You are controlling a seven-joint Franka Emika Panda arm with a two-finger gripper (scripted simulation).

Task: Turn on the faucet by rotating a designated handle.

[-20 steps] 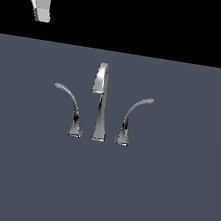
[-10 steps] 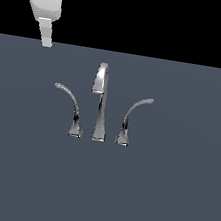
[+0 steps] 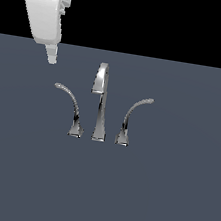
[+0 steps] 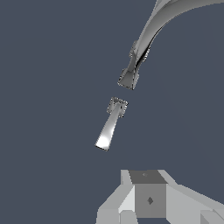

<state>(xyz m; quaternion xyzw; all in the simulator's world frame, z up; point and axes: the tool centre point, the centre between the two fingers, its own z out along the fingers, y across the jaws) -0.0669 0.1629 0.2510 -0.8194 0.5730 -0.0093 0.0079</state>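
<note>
The chrome faucet stands on the dark grey surface: a tall spout between two curved levers. The handle is the lever arcing to the exterior view's left. The mirror-image lever arcs right. My gripper hangs above and to the left of the handle's tip, apart from it. Its fingers look pressed together with nothing between them. In the wrist view the spout curves large and close, the handle lies below it, and my gripper shows at the picture's edge.
The dark grey surface spreads flat around the faucet. A black background lies behind it. Nothing else stands in view.
My gripper has come down and moved to the exterior view's right, closer to the handle's tip. The faucet parts have not moved.
</note>
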